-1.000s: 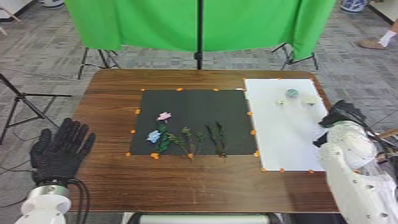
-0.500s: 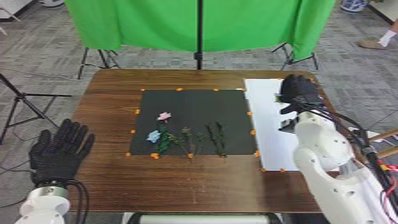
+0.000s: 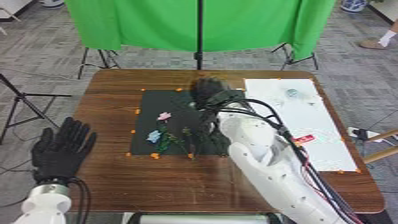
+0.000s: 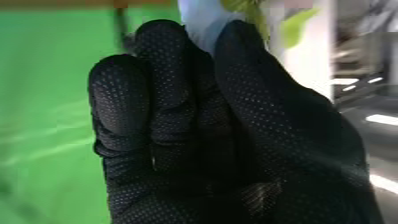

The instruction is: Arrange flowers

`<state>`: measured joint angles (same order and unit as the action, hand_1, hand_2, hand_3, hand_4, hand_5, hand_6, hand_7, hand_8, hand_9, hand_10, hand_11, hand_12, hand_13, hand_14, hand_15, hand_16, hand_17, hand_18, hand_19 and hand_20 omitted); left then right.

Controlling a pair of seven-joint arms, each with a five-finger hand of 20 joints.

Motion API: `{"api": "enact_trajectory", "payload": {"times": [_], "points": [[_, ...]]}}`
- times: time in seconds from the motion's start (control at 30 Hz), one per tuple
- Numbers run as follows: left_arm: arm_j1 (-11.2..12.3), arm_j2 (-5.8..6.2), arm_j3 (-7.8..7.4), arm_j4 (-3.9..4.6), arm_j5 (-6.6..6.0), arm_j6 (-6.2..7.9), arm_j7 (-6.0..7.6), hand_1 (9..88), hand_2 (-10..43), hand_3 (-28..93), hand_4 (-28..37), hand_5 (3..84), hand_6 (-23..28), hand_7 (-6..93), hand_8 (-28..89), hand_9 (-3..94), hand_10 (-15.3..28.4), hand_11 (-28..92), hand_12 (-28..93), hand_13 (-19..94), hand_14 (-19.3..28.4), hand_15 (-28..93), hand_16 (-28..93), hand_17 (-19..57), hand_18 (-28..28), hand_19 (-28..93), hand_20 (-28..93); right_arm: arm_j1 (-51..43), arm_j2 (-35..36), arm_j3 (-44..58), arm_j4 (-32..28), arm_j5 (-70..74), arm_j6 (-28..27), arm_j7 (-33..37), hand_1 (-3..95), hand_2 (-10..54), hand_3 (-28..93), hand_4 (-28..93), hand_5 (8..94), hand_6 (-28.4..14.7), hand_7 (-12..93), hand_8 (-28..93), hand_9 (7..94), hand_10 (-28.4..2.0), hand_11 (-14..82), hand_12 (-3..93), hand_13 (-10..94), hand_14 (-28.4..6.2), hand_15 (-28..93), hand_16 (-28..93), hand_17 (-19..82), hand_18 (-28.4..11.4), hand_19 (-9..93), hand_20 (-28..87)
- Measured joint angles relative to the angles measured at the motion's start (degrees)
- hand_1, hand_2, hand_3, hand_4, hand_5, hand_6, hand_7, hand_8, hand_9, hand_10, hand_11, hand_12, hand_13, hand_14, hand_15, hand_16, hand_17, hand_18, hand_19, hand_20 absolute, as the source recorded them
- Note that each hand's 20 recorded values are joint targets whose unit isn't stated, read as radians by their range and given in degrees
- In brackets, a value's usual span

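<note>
Right black fabric-gloved hand [image 3: 210,90] swung left from the white rectangular sheet [image 3: 311,127] over the black rectangular mat [image 3: 153,100], fingers and thumb clamped on a pale, green-leaved flower [image 4: 202,15], so lower gently (soft petals, likely), avoiding the pink-petalled flower [image 3: 164,116] nearer the robot.

On the table [image 3: 115,185], flowers [image 3: 154,136] lie on the mat [image 3: 151,107], left of the sheet [image 3: 311,120].

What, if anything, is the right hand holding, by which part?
A pale, green-leaved flower, likely by the stem.
</note>
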<state>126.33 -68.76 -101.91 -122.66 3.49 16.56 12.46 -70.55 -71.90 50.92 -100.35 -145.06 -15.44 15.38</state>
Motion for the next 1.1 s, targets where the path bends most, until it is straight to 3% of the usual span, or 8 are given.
{"api": "enact_trajectory", "payload": {"times": [0.23,0.4,0.57,0.7,1.1], "points": [[-1.39,0.69,0.61,0.03,-0.22,-0.08,-0.48,28.2,17.6,73,-28.3,47.7,8.7,16.9,-10,40.7,14.7,23,13,31,14.9,43,-6,-4.0,14.0,35,19,0.34,-1.34,-7.05,-0.15,-3.25,-0.89,0.18,66.8,-9.5,69,-28,70.7,-2.0,40,12,79.2,-12.9,15.6,46.9,72,-6.4,41,41,43,-19.1,86,27],[-0.88,1.06,0.51,-0.51,-0.63,-0.16,-0.25,28.1,17.6,73,-28.3,47.8,8.7,17.0,-10,40.8,14.7,23,13,31,14.8,43,-6,-4.0,14.0,35,19,1.67,-1.3,-12.1,2.06,-11.08,2.06,1.74,66.9,-9.5,69,-28,71.6,-2.2,40,13,79.6,-12.9,15.2,46.8,72,-6.6,41,41,43,-19.8,87,27],[-0.9,1.3,0.69,-0.46,-0.72,-0.25,-0.2,28.2,17.6,73,-28.3,47.8,8.7,17.0,-10,40.8,14.7,23,13,31,14.8,43,-6,-4.0,14.0,35,19,3.04,-2.78,-13.32,6.69,-13.97,5.66,2.0,67.3,-9.5,69,-28,71.8,-2.3,39,13,79.3,-13.1,14.4,46.4,72,-6.8,41,41,43,-20.2,88,28],[-1.55,1.55,0.83,-0.12,-0.72,-0.23,-0.2,28.1,17.6,73,-28.3,47.8,8.7,17.0,-10,40.9,14.7,23,13,31,14.7,43,-6,-4.0,14.0,35,19,3.15,-3.68,-12.33,7.69,-15.23,5.31,0.72,67.6,-9.5,69,-28,71.9,-2.3,39,13,79.1,-13.1,13.7,46.1,71,-6.8,41,41,42,-20.4,88,29],[-1.85,1.76,0.87,-0.14,-0.76,-0.14,-0.07,28.2,17.7,73,-28.3,47.9,8.7,17.2,-10,40.9,14.7,23,13,31,14.8,43,-6,-4.0,14.0,35,19,2.16,-4.06,-11.79,6.69,-14.56,2.2,-0.12,67.5,-9.5,69,-28,71.9,-2.0,39,13,79.0,-12.9,11.2,43.1,70,-7.0,40,41,39,-21.0,87,29]]}}
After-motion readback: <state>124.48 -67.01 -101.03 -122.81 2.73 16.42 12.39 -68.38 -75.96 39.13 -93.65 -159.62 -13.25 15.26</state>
